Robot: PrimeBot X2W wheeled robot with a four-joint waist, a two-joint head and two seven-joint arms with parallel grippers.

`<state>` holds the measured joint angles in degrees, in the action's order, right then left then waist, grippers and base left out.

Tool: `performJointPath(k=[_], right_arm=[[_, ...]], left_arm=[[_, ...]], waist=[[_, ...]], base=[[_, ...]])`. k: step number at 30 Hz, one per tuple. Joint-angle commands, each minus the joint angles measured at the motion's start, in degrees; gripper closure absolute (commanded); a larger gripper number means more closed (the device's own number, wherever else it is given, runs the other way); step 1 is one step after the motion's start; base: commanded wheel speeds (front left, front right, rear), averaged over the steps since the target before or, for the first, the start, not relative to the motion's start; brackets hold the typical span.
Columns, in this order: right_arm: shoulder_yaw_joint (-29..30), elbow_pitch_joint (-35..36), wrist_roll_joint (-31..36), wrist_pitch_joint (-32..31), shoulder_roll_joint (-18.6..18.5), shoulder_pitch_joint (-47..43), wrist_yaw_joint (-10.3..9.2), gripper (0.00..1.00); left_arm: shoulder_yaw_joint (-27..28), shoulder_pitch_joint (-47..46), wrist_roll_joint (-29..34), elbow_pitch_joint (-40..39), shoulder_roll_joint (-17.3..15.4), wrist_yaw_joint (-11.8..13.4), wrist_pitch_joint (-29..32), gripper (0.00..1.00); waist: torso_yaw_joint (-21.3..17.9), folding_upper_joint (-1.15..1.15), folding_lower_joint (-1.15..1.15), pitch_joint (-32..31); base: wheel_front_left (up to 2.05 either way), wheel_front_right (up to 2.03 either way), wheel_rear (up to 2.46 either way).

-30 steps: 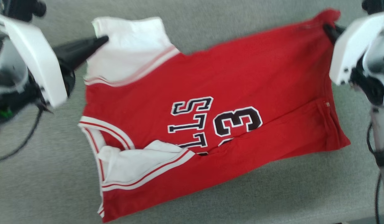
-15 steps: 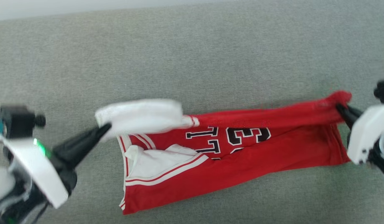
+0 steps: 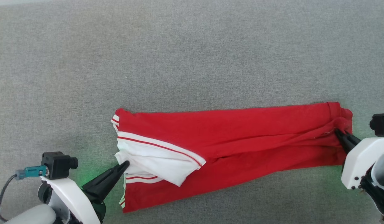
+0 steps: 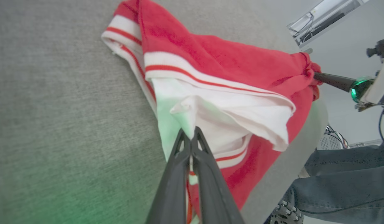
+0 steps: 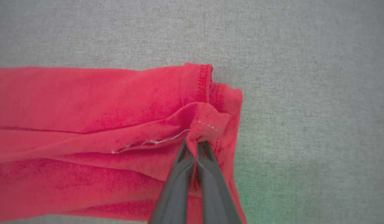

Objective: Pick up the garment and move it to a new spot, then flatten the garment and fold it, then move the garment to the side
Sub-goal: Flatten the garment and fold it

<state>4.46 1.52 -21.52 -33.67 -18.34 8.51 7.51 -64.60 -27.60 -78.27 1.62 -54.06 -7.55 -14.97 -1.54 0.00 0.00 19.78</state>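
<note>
The left end effector clamps the white sleeve of the garment. The right end effector clamps its opposite hem.

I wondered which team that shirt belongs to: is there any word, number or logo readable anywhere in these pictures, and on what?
Yes, "LLS" and a "3" can be read on the shirt in the earlier pictures.
The red jersey-style shirt with white sleeves and red-white striped trim lies folded over, showing plain red cloth, a white sleeve and stripes, with no lettering in sight now.
The grey carpet-like surface under it bears no writing.
</note>
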Motion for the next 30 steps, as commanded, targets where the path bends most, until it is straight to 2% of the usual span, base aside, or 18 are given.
performJointPath(k=[1,4,5,6,7,8,9,10,11,12,18,22,23,30], right_arm=[[0.04,-0.91,0.80,1.03,0.61,1.05,-0.05,1.00],[-0.01,-3.01,1.34,2.48,1.45,2.15,-0.05,1.00],[-0.10,-3.56,1.37,2.79,1.62,2.38,-0.05,1.00],[-0.17,-4.10,1.28,3.02,1.73,2.64,-0.05,1.00],[-0.21,-4.42,1.05,3.30,1.79,2.91,-0.05,0.82],[-0.18,-4.57,0.81,3.35,1.72,3.01,-0.05,0.58],[-0.19,-4.56,0.55,3.22,1.56,2.92,-0.05,0.42],[-0.14,-4.39,0.38,2.86,1.32,2.79,-0.05,0.17],[0.02,-4.08,0.24,2.44,0.94,2.65,-0.05,0.03],[0.38,-3.69,-0.14,2.00,0.63,2.45,-0.05,0.00],[3.62,-2.78,-1.26,-2.83,-0.61,2.18,-0.05,0.00],[5.72,-5.93,-2.82,-6.45,-0.07,2.92,-0.04,0.00],[5.72,-5.93,-2.82,-6.45,-0.07,2.92,-0.04,0.00],[8.57,-12.90,-4.16,-8.00,0.44,4.01,-0.04,0.00]], left_arm=[[1.03,1.03,0.84,1.98,1.02,0.14,-0.26,1.00],[2.61,1.97,2.98,5.60,3.21,0.14,-0.26,1.00],[3.47,2.31,3.39,6.95,3.80,0.14,-0.26,0.93],[4.41,2.70,4.09,7.78,4.64,0.14,-0.27,0.78],[5.42,3.18,4.70,8.35,5.41,0.14,-0.27,0.64],[6.51,3.70,5.45,8.82,6.00,0.14,-0.27,0.53],[7.41,4.27,6.29,9.09,6.41,0.14,-0.27,0.29],[8.17,4.90,6.78,9.08,6.82,0.14,-0.27,0.11],[9.25,5.53,7.32,8.92,7.23,0.14,-0.27,0.00],[10.48,6.09,8.17,8.68,7.56,0.14,-0.27,0.00],[20.59,11.71,13.97,7.55,11.41,0.14,-0.27,0.00],[26.41,15.38,19.14,8.35,15.03,0.14,-0.27,0.00],[26.41,15.38,19.14,8.35,15.03,0.14,-0.27,0.00],[33.92,19.38,28.50,8.60,22.06,0.13,-0.27,0.00]], waist=[[-0.07,0.00,0.00,0.24],[-0.13,0.00,0.00,0.40],[-0.11,0.00,0.00,0.34],[-0.10,0.00,0.00,0.24],[-0.05,0.00,0.00,0.13],[0.04,0.00,0.00,-0.01],[0.11,0.00,0.00,-0.16],[0.22,0.00,0.00,-0.37],[0.36,0.00,0.00,-0.62],[0.54,0.00,0.00,-0.90],[1.95,0.00,0.00,-2.63],[3.46,0.00,0.00,-3.64],[3.46,0.00,0.00,-3.64],[7.00,0.00,0.00,-4.81]], base=[[0.00,0.00,0.00],[0.00,0.00,0.00],[0.00,0.00,0.00],[0.00,0.00,0.00],[0.00,0.00,0.00],[0.00,0.00,0.00],[0.00,0.00,0.00],[0.00,0.00,0.00],[0.00,0.00,0.00],[0.00,0.00,0.00],[0.00,0.00,0.00],[0.00,0.00,0.00],[0.00,0.00,0.00],[0.00,0.00,0.00]])
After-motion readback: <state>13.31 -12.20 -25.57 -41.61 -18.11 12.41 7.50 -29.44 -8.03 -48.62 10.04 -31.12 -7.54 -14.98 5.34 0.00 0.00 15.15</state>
